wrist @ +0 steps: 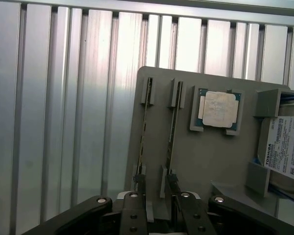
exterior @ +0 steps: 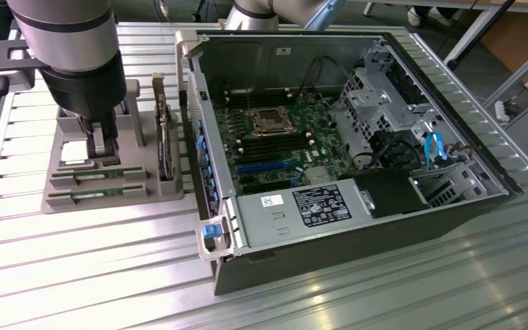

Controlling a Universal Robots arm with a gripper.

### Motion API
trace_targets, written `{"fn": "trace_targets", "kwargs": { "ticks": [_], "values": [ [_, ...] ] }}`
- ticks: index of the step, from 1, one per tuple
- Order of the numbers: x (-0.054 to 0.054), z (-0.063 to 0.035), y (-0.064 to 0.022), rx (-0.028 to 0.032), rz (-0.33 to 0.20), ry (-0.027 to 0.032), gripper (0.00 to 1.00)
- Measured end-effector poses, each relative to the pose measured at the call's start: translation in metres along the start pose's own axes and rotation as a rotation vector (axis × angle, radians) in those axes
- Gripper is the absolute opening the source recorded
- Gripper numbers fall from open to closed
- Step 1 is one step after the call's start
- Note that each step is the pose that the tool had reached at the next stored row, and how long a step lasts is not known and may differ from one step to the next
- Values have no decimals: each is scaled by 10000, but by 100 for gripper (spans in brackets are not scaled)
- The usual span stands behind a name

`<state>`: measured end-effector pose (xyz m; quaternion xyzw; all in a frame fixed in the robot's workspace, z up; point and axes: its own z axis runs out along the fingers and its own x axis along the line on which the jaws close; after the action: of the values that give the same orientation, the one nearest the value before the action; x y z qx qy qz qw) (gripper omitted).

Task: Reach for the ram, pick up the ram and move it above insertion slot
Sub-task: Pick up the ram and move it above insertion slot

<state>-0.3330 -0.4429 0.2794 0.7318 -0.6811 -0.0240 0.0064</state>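
1. The step in hand looks like the reach. The gripper (exterior: 104,148) hangs above the grey holder (wrist: 200,156), its fingers partly open and holding nothing.
2. In the exterior view the holder lies at nine o'clock from the open computer case (exterior: 337,258). A ram stick (wrist: 172,129) and a second ram stick (wrist: 144,129) stand on edge in grooves along the holder's six o'clock side, beside the processor chip (wrist: 217,110).
3. In the wrist view the fingertips line up with the sticks' near ends. I cannot tell which stick is aimed at.
4. A clean pick likely calls for one stick centred between the fingers and a straight descent before closing, since the thin edge leaves little margin.
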Motion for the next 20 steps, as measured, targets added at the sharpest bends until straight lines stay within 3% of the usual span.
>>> {"fn": "trace_targets", "kwargs": {
  "ticks": [20],
  "values": [
    [14, 86, -3, 0, 0, 0, 30]
  ]
}}
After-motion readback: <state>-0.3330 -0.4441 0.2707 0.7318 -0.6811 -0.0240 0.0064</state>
